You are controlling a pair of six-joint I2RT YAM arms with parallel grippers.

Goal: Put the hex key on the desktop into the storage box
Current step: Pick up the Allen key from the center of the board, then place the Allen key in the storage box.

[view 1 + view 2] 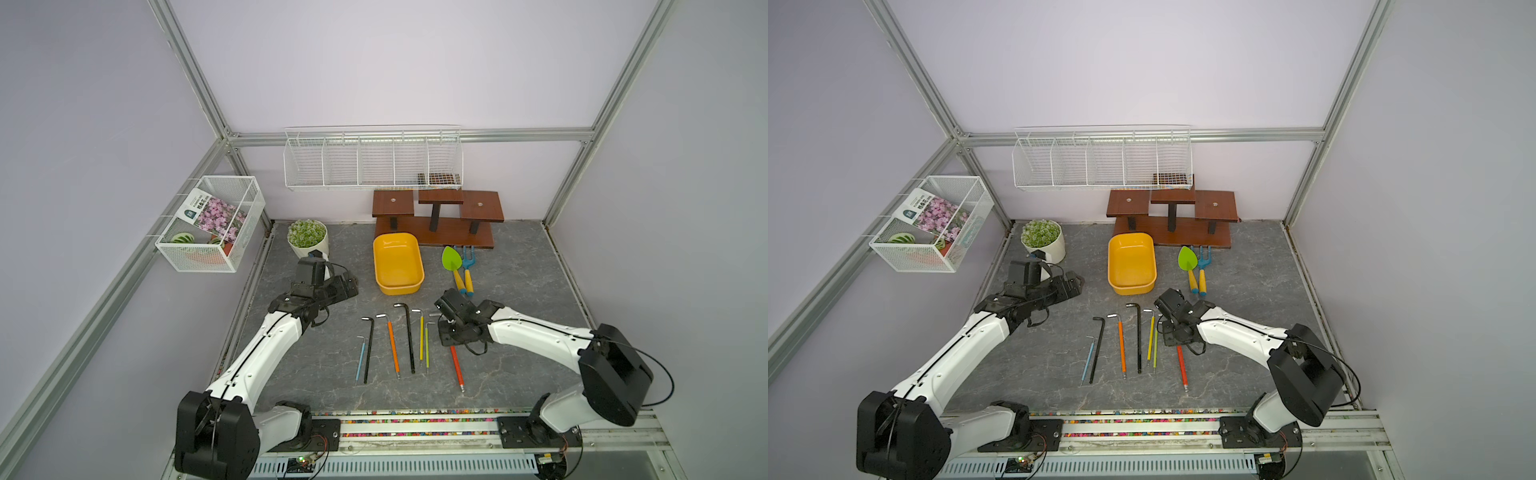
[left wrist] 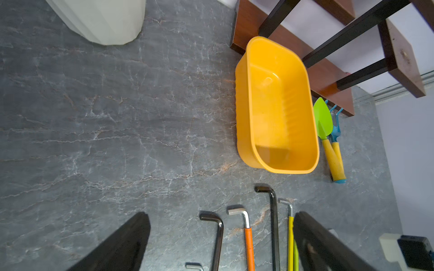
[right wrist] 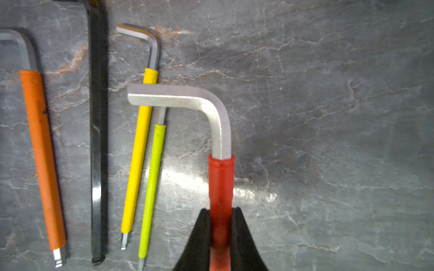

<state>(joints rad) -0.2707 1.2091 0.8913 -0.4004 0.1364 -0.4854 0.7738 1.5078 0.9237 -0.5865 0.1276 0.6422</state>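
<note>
Hex key (image 3: pixel 220 183), red-sleeved, at the right end of the row on the desktop (image 1: pixel 519 282), right gripper (image 3: pixel 220 211) clamped on its sleeve: we are raising it level, keeping its bent end clear of the yellow key (image 3: pixel 138 164), before carrying it to the storage box (image 1: pixel 398 266).

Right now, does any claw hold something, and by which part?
The right claw grips the red hex key by its red sleeve, near the bend. The left claw holds nothing.

Storage box (image 1: pixel 400 287) yellow; desktop (image 1: pixel 523 291) dark grey, pale veins; hex key (image 3: pixel 221 183) sleeve red.
</note>
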